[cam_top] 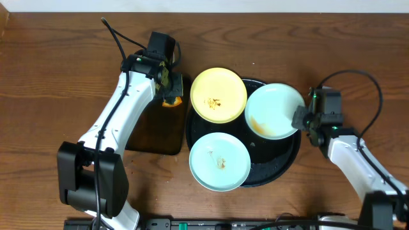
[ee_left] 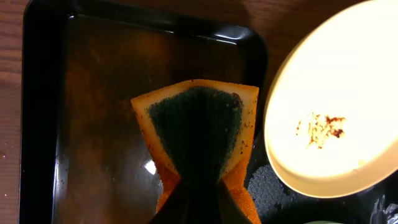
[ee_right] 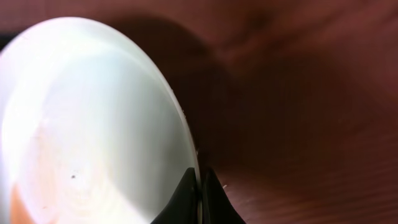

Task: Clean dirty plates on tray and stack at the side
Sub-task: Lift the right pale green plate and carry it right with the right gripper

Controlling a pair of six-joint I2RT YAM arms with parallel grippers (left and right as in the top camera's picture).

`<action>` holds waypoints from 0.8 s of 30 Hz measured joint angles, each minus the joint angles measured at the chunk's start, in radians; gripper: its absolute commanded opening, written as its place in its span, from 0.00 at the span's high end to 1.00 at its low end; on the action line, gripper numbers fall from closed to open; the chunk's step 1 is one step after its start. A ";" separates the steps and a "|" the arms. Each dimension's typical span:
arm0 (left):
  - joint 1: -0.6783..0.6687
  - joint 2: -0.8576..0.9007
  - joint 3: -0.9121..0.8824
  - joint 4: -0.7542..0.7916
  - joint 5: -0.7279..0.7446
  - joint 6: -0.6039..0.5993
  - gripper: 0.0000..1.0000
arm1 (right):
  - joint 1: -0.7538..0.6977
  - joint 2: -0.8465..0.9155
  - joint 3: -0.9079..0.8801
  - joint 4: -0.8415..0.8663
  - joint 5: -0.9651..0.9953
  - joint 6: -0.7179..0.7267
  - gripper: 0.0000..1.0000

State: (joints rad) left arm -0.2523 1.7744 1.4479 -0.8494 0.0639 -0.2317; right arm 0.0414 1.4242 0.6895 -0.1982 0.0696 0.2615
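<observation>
Brown wooden table [cam_top: 51,76]: three small smeared plates [cam_top: 218,96] sit on the round glossy black tray [cam_top: 281,167]. Right gripper [cam_top: 300,118] pinches the rim of one mint-white plate [cam_top: 275,110]; left gripper [cam_top: 167,86] clamps an orange, green-faced sponge [ee_left: 199,134].

Plates [cam_top: 218,96] crowd the tray [cam_top: 276,157]; the table [cam_top: 358,38] beyond it lies open.

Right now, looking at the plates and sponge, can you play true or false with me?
The left gripper holds an orange sponge. True.
The yellow plate is spotless. False: it carries brown specks.
The right gripper pinches the rim of a mint-white plate. True.
The plates are stacked beside the tray. False: all three lie spread on the round black tray.
The orange sponge hangs over the round tray. False: it is over the rectangular tray.
</observation>
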 measured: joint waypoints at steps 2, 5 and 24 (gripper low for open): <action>0.000 0.000 0.000 0.000 0.000 0.000 0.91 | 0.000 -0.033 0.015 0.001 0.037 -0.050 0.99; 0.000 0.000 0.000 0.000 0.000 0.000 0.91 | 0.000 -0.075 0.029 0.003 0.083 -0.125 0.99; 0.000 0.000 0.000 0.000 0.000 0.000 0.91 | 0.345 -0.180 0.036 0.159 0.518 -0.554 0.99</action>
State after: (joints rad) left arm -0.2523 1.7744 1.4479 -0.8490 0.0639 -0.2317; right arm 0.3866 1.2442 0.7258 -0.0391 0.5873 -0.2928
